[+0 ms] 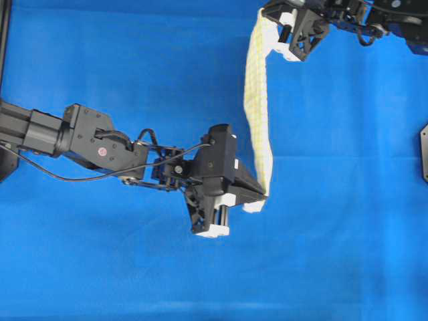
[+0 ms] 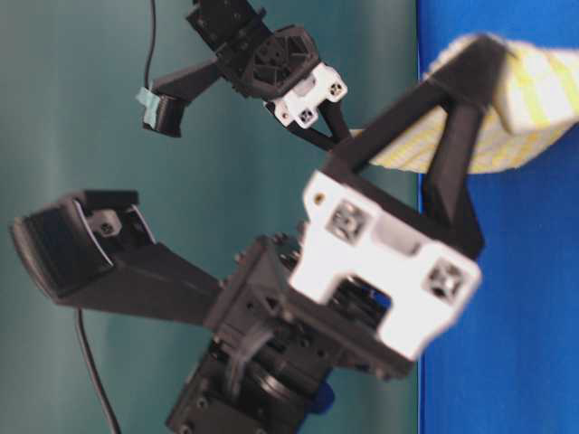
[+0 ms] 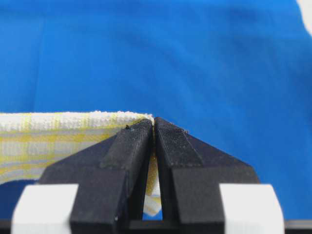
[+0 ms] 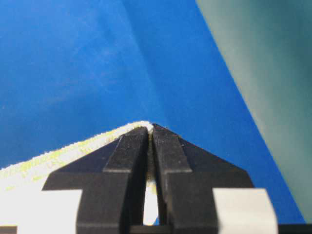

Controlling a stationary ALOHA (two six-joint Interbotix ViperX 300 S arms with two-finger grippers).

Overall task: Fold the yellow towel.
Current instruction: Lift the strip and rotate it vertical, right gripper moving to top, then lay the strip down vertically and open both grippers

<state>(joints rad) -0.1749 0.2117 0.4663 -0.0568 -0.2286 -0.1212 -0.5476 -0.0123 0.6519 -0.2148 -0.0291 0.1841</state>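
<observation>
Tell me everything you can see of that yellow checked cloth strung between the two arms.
The yellow towel is thin woven cloth, white with fine yellow check lines and a hemmed edge. It hangs off the blue table as a narrow, gathered band, sagging slightly between two grips. The left tool is shut on one end, the right tool shut on the other, each pinching it at the fingertips. Nothing else touches it that I can see.

Nubby cloth yellow towel (image 1: 257, 107); apparently matt blue tabletop (image 1: 100, 53)
</observation>
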